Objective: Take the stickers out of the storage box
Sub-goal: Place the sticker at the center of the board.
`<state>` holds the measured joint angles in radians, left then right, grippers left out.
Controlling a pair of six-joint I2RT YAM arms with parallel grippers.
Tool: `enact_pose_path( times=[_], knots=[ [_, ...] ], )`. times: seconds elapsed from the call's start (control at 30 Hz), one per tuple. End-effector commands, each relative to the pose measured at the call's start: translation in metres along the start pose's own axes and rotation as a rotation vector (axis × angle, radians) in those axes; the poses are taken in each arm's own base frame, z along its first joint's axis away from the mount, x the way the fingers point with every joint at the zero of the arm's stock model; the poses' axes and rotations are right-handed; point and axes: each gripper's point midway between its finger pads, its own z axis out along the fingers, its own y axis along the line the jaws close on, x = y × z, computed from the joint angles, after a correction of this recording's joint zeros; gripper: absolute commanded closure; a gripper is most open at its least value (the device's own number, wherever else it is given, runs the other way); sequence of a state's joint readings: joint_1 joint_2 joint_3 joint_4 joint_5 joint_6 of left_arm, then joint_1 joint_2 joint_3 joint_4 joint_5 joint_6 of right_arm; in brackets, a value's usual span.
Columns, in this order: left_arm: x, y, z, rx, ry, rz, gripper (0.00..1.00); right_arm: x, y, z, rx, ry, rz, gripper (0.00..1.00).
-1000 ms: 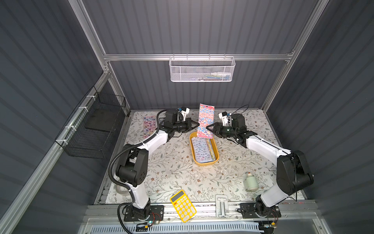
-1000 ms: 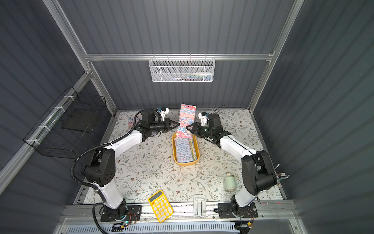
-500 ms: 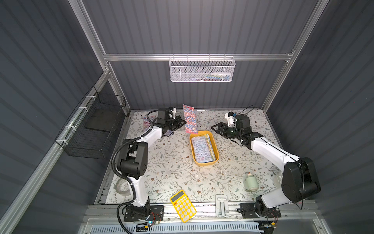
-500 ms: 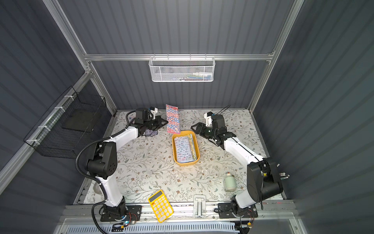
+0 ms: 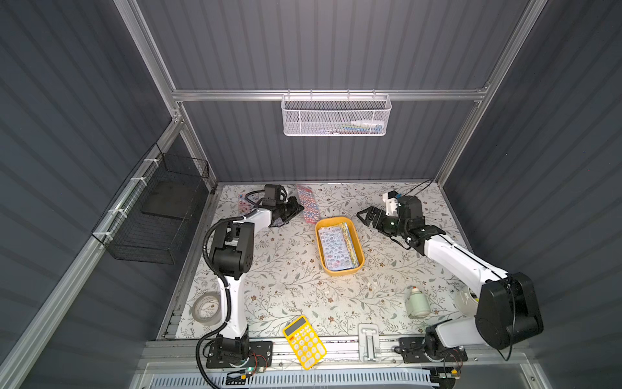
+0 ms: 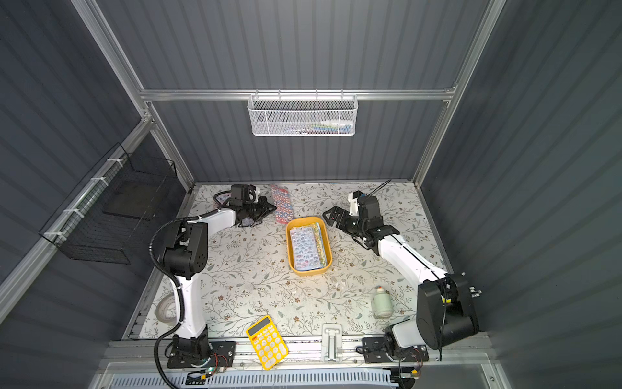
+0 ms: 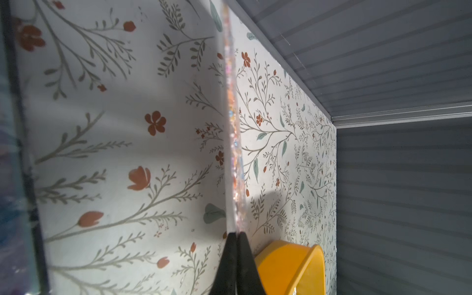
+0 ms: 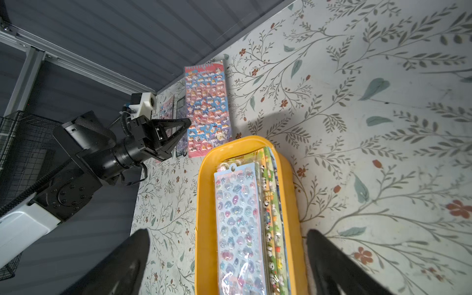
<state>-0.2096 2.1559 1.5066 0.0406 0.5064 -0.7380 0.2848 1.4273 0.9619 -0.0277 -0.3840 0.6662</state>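
Left end effector (image 5: 300,209) is clamping pink sticker sheet (image 5: 308,205) near surface (image 5: 286,276) far edge | right end effector (image 5: 363,217) is gaping wide, empty | other stickers (image 5: 335,246) are lying in storage box (image 5: 340,272), mid-surface.

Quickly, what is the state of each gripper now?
Left gripper: closed, holding a pink sticker sheet.
Right gripper: open, holding nothing.

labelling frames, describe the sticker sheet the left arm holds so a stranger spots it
Find the yellow box mid-table. Just past its far left corner is a pink sheet with blue patches. It alone is pinched in the left pincer; the others lie in the box or beside that arm.
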Motion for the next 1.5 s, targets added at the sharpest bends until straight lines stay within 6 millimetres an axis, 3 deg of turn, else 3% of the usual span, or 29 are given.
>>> enact_pose_path(
  times=[0.0, 0.43, 0.6, 0.73, 0.87, 0.93, 0.97, 1.17, 1.33, 1.47],
  knots=[
    [-0.010, 0.011, 0.006, -0.019, 0.001, -0.014, 1.00, -0.001, -0.009, -0.005, 0.025, -0.009, 0.014, 0.01],
    [0.005, 0.054, 0.016, -0.170, 0.078, -0.007, 1.00, 0.004, -0.020, -0.009, 0.082, 0.016, -0.019, 0.01],
    [0.003, 0.062, 0.013, -0.225, 0.069, -0.002, 0.92, -0.005, -0.025, -0.022, 0.135, -0.054, -0.062, 0.01],
    [-0.001, 0.061, 0.009, -0.243, 0.058, 0.000, 0.75, -0.011, -0.019, -0.029, 0.061, -0.113, -0.031, 0.01],
    [-0.011, 0.050, 0.002, -0.237, 0.025, 0.019, 0.38, -0.012, -0.021, -0.031, 0.075, -0.080, -0.038, 0.01],
    [-0.016, 0.044, -0.004, -0.239, 0.011, 0.027, 0.25, -0.011, -0.020, -0.032, 0.087, -0.064, -0.057, 0.05],
    [-0.019, 0.039, -0.007, -0.238, 0.001, 0.034, 0.01, -0.010, -0.020, -0.033, 0.093, -0.059, -0.075, 0.07],
    [-0.030, 0.005, -0.034, -0.191, -0.053, 0.086, 0.00, 0.004, -0.006, -0.034, 0.228, -0.030, -0.290, 0.13],
    [-0.031, -0.032, -0.062, -0.098, -0.095, 0.131, 0.00, 0.026, 0.003, -0.019, 0.292, 0.033, -0.426, 0.19],
    [-0.024, -0.049, -0.081, -0.076, -0.104, 0.162, 0.06, 0.041, 0.009, -0.003, 0.306, 0.103, -0.464, 0.27]
  ],
)
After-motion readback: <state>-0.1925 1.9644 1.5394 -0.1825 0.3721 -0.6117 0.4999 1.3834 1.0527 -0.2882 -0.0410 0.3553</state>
